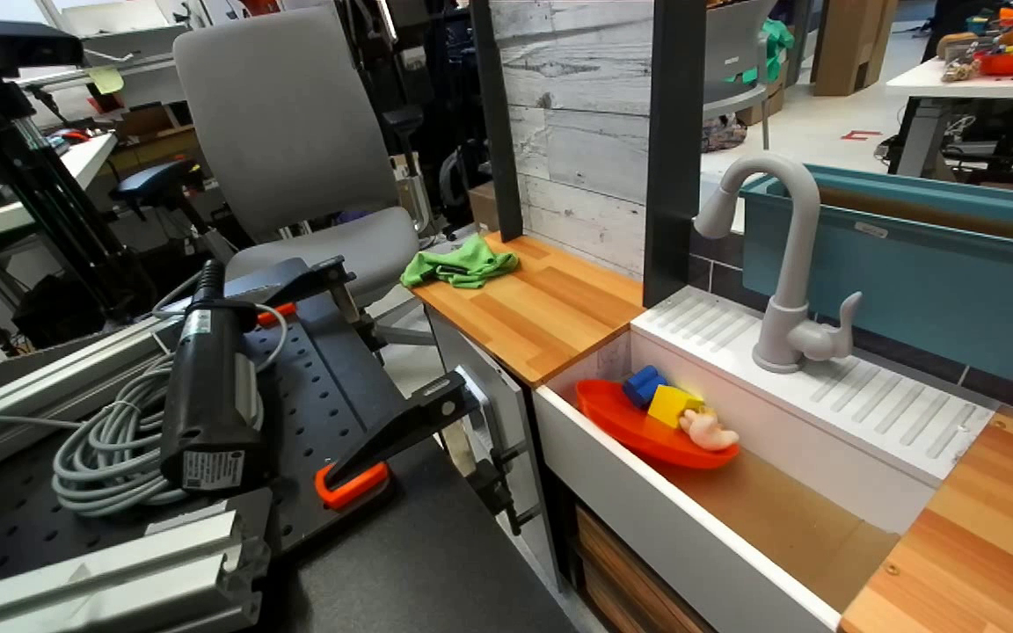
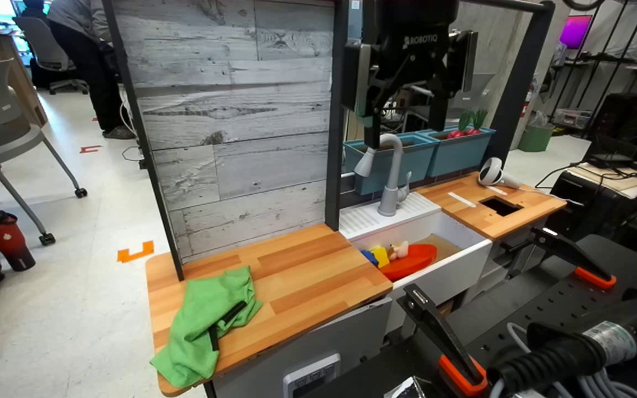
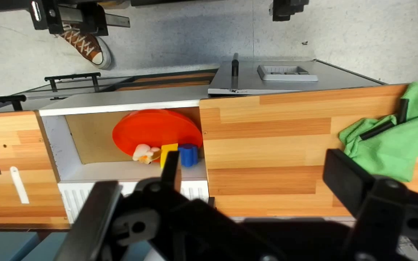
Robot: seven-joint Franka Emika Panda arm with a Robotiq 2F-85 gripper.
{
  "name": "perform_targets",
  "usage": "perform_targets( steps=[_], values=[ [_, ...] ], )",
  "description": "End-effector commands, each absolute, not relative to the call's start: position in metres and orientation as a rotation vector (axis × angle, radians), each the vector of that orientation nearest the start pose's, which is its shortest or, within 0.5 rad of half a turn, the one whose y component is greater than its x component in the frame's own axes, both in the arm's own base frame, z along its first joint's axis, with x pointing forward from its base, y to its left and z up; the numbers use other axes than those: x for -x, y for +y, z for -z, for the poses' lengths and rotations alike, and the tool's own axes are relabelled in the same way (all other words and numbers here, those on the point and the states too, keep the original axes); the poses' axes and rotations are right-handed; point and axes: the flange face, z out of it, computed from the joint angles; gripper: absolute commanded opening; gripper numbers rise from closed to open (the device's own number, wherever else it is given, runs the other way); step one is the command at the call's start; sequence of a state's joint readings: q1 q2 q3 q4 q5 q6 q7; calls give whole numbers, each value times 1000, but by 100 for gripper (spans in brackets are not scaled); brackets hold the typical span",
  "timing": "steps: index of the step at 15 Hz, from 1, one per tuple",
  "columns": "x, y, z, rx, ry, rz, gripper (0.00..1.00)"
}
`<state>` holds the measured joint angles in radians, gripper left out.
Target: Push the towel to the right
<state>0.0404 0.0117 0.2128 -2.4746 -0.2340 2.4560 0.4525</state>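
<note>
A crumpled green towel lies at the outer end of the wooden counter, shown in both exterior views [image 1: 471, 261] [image 2: 202, 323]. In an exterior view it reaches over the counter's front corner. In the wrist view the towel [image 3: 399, 146] is at the right. Two dark strips show on it. The wooden counter [image 3: 267, 145] also shows in both exterior views [image 1: 550, 303] [image 2: 307, 271]. My gripper [image 2: 405, 131] is open and empty, high above the sink side and apart from the towel. Its fingers also show in the wrist view [image 3: 252, 157].
A sink [image 1: 647, 514] holds a red dish [image 1: 647, 435] with a yellow block, a blue block and a pale toy. A grey tap [image 1: 797, 255] stands behind it. A grey wood-pattern panel [image 2: 241, 121] rises along the counter's back edge. Teal planters [image 2: 462, 152] stand behind the sink.
</note>
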Motion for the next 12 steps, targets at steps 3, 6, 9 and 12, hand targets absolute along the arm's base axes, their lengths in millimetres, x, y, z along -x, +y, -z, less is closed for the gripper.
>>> perform_targets(
  steps=[3, 6, 9, 12],
  values=[
    [-456, 120, -285, 3291, 13, 65, 100],
    [-463, 151, -275, 3220, -169, 92, 100],
    [-476, 197, -254, 3155, -348, 95, 100],
    [-489, 235, -228, 3101, -473, 68, 100]
  ],
)
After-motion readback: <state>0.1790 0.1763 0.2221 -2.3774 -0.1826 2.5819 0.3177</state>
